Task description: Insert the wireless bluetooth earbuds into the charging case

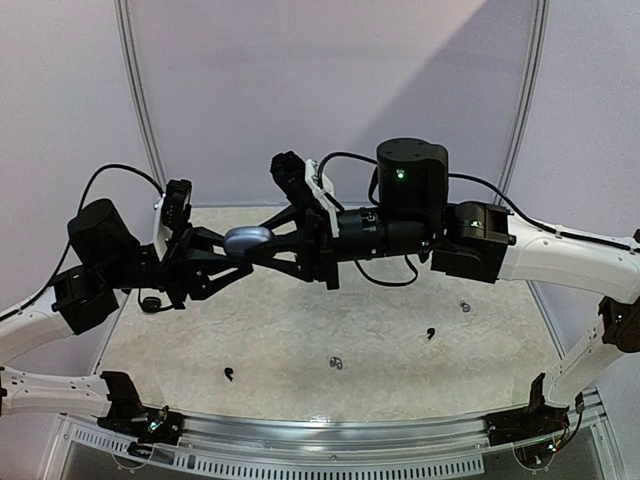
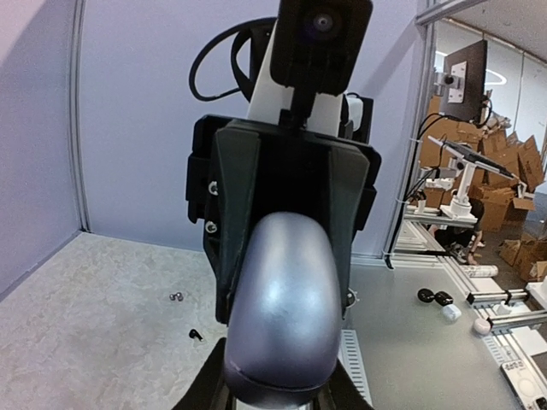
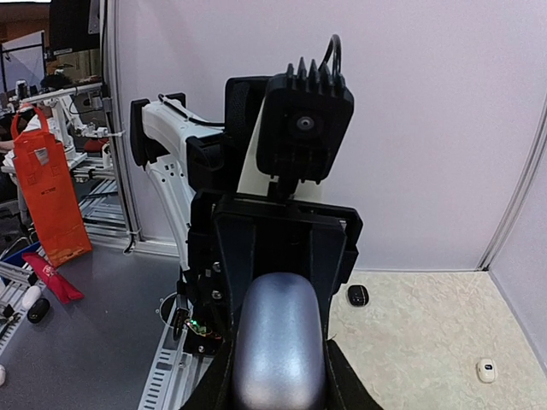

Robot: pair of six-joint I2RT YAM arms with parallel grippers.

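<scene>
A silvery-grey charging case, lid closed, hangs in mid-air above the table between both arms. My left gripper comes in from the left and is shut on one end of the case. My right gripper comes in from the right and is shut on the other end. The case fills the left wrist view between that gripper's fingers. It also fills the right wrist view. Earbuds lie loose on the table: a black one, a silvery pair, another black one.
A small black case and a small white case lie on the speckled table. One more silvery pair of earbuds rests at the right. Walls close the table at the back and sides. A metal rail runs along the near edge.
</scene>
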